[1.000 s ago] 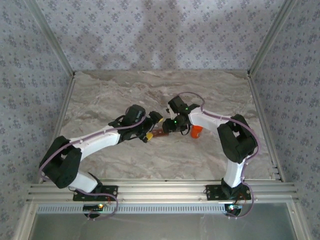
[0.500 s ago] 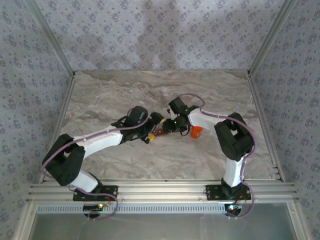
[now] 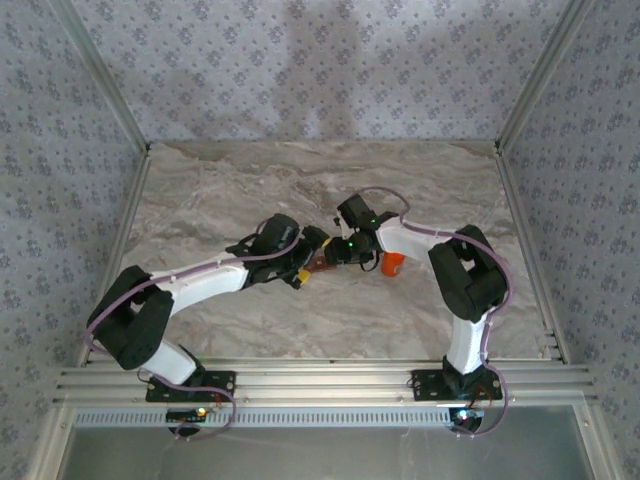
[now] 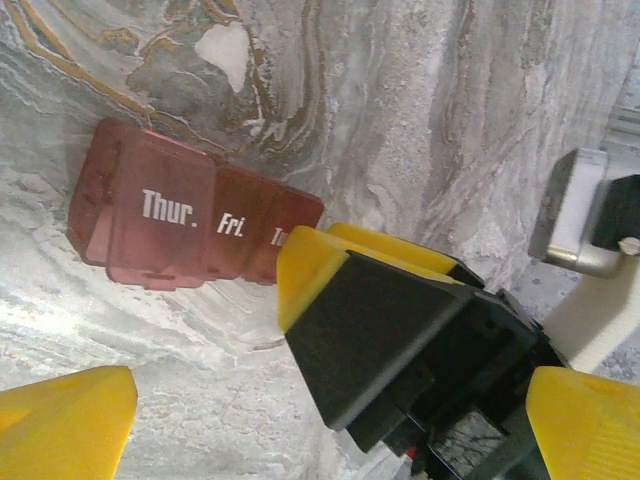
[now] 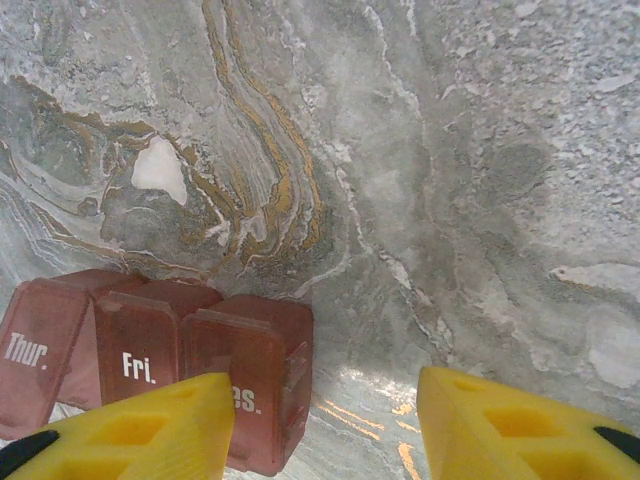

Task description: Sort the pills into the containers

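Observation:
The containers are one reddish-brown strip of lidded cells [image 4: 190, 225] marked Thur., Fri. and Tues., lying flat on the marble. In the top view the strip [image 3: 319, 264] lies between both grippers. My left gripper [image 3: 303, 266] is open just left of it, and its yellow fingertips [image 4: 60, 425] frame the left wrist view. My right gripper [image 5: 325, 430] is half open at the strip's [image 5: 160, 355] Tues. end, with one finger [image 5: 140, 435] over that cell. The right gripper's black and yellow finger [image 4: 380, 320] covers the strip's end. The Thur. lid looks slightly raised.
A small orange bottle [image 3: 393, 264] stands just right of the right gripper [image 3: 337, 250]. The marble tabletop [image 3: 220, 190] is walled by patterned panels, with metal rails [image 3: 320, 380] along the near edge. Both arms crowd the centre.
My left gripper has crept a little to the right, closer to the strip. The right gripper and the orange bottle have barely moved.

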